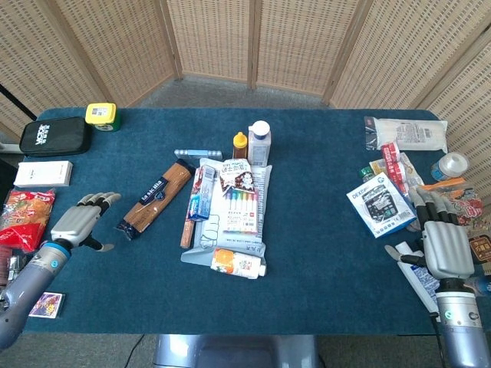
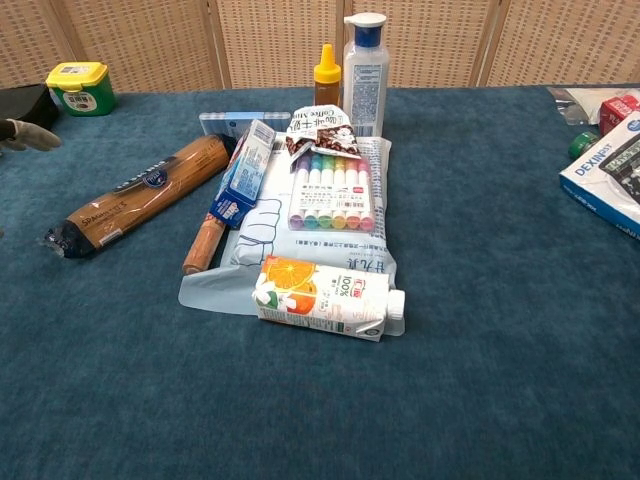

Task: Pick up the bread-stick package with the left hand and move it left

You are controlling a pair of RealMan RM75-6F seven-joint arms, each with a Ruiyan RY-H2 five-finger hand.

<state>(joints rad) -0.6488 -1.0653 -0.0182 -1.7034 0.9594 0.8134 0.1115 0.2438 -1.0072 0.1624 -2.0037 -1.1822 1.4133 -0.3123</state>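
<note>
One bread-stick package (image 1: 156,198) lies toward the table's (image 1: 322,276) left edge; left hand (image 1: 77,221) hovers beside it, fingers spread, holding nothing.

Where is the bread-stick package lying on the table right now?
In the head view the bread-stick package lies diagonally on the blue table, left of centre, between the open left hand and the toothpaste box.

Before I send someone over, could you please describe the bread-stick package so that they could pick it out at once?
Start at the pile of items in the middle of the blue table, topped by a marker set. Just left of it, lying diagonally on bare cloth, is the bread-stick package: a long brown tube with dark ends and a dark label, thicker than the wooden stick beside the pile.
</note>
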